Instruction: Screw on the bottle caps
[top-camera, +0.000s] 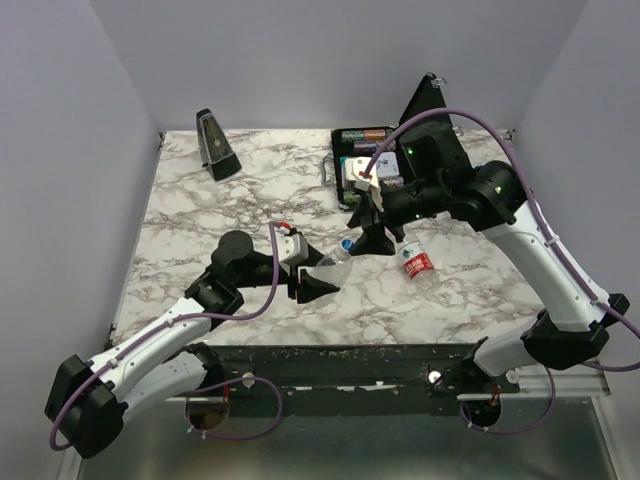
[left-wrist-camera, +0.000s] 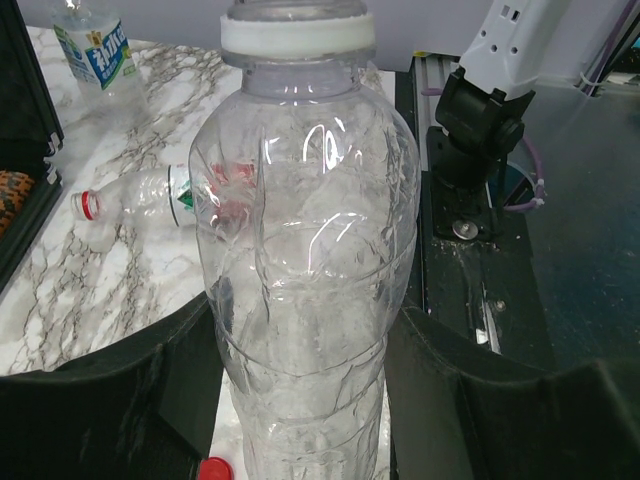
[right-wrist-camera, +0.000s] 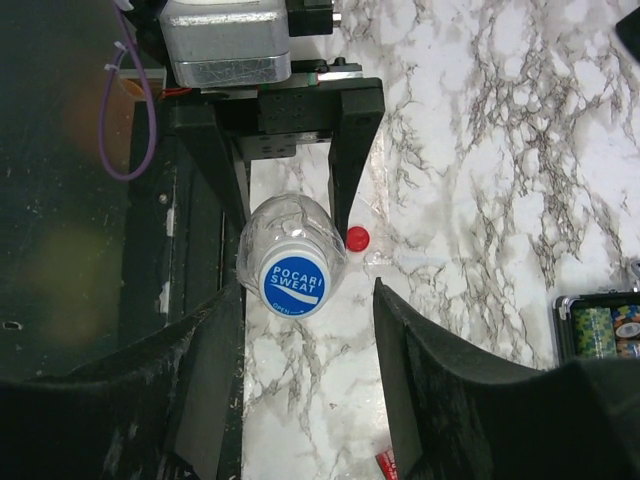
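Marble-patterned surface (top-camera: 200, 230), plain grey walls behind and to both sides. Contents, left to right:

1. Metronome (top-camera: 217, 145). Black, upright, in the far left corner, well apart from everything else.

2. My left fingers (left-wrist-camera: 302, 308). Clamped on the clear bottle (left-wrist-camera: 300, 200), one finger pressed against each side of its body. They reach in from the left toward the middle of the surface.

3. Clear bottle. Transparent and ribbed, with no label that I can see. It is gripped around the lower body, with its neck end turned toward my other arm.

4. Blue cap (right-wrist-camera: 295, 283). It sits on the neck of the clear bottle and has a blue top with white lettering and a white rim. I cannot tell whether it is threaded down tight.

5. Red cap (right-wrist-camera: 357, 237). Plain and loose, lying flat on the surface just beside the clear bottle, near the tip of one left finger.

6. My right fingers (right-wrist-camera: 308, 288). Spread apart above the neck end of the bottle, one on each side of the blue cap. I cannot tell whether either finger touches it.

7. Second bottle (top-camera: 418, 265). Clear with a red label, lying on its side on the surface, near the clear bottle and to its right.

8. Case (top-camera: 338, 135). Black, with its lid raised, at the far edge right of centre and partly behind my right arm. Striped chips (right-wrist-camera: 600, 325) are stacked inside.
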